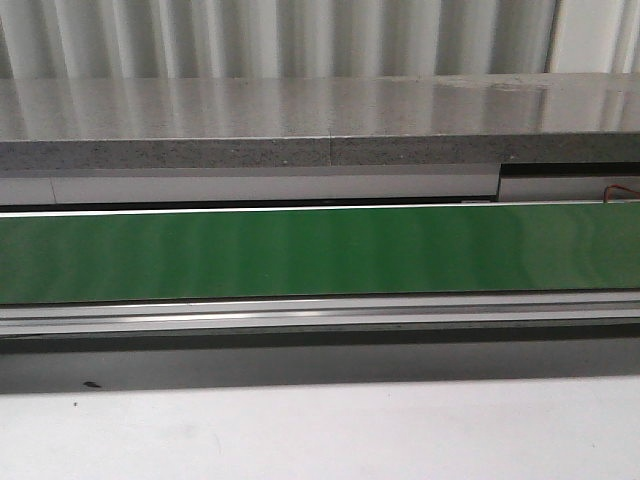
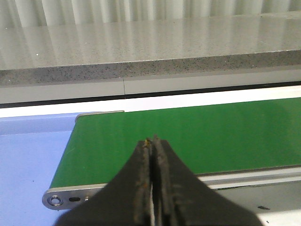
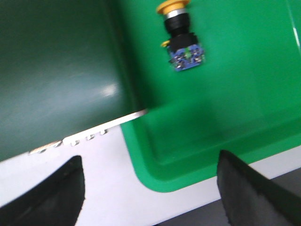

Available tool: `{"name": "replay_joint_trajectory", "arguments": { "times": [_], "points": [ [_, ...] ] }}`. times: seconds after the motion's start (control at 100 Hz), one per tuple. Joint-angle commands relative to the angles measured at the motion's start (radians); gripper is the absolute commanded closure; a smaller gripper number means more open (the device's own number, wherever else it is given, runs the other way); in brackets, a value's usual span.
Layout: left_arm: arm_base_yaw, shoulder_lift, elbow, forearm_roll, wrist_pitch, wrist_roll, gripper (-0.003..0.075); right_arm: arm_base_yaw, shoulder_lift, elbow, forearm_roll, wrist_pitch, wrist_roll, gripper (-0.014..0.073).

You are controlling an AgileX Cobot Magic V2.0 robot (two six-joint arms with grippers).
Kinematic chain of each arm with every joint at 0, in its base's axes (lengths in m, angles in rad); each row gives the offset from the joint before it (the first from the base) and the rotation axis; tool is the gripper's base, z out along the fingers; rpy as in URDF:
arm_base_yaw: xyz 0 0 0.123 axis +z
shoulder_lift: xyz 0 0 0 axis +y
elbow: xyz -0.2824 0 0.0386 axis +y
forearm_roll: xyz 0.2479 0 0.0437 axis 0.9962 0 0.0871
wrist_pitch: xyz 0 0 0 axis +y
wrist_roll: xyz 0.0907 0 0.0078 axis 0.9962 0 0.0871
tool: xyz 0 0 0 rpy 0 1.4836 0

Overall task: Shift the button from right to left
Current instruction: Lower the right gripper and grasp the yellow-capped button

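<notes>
The button (image 3: 181, 40), with a yellow cap, black collar and blue-grey body, lies on its side on the floor of a green tray (image 3: 197, 165) in the right wrist view. My right gripper (image 3: 150, 188) hangs open above the tray's near corner, its two dark fingertips wide apart and nothing between them; the button lies well beyond them. In the left wrist view my left gripper (image 2: 153, 143) is shut, its black fingers pressed together with nothing held, above the green conveyor belt (image 2: 188, 136). The front view shows neither gripper nor the button.
The green conveyor belt (image 1: 320, 250) runs across the front view, with a metal rail (image 1: 320, 315) along its near side and a grey stone ledge (image 1: 320, 150) behind. A blue surface (image 2: 28, 155) lies past the belt's end roller. White tabletop (image 1: 320, 430) lies in front.
</notes>
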Motion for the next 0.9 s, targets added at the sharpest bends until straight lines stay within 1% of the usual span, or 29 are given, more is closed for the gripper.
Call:
{"name": "replay_joint_trajectory", "arguments": {
  "times": [0.0, 0.18, 0.31, 0.44, 0.62, 0.89],
  "points": [
    [0.001, -0.032, 0.040, 0.000, -0.079, -0.007, 0.0741, -0.057, 0.036, -0.069, -0.012, -0.024, -0.028, 0.0018],
    [0.001, -0.032, 0.040, 0.000, -0.079, -0.007, 0.0741, -0.132, 0.184, -0.149, -0.011, -0.029, -0.031, 0.0018],
    [0.001, -0.032, 0.040, 0.000, -0.079, -0.007, 0.0741, -0.145, 0.283, -0.196, -0.009, -0.027, -0.058, 0.0018],
    [0.001, -0.032, 0.040, 0.000, -0.079, -0.007, 0.0741, -0.145, 0.378, -0.235, 0.021, -0.029, -0.132, 0.0018],
    [0.001, -0.032, 0.040, 0.000, -0.079, -0.007, 0.0741, -0.145, 0.492, -0.279, 0.056, -0.028, -0.274, 0.0018],
    [0.001, -0.032, 0.040, 0.000, -0.079, -0.007, 0.0741, -0.145, 0.598, -0.365, 0.057, -0.027, -0.363, 0.0018]
  ]
}}
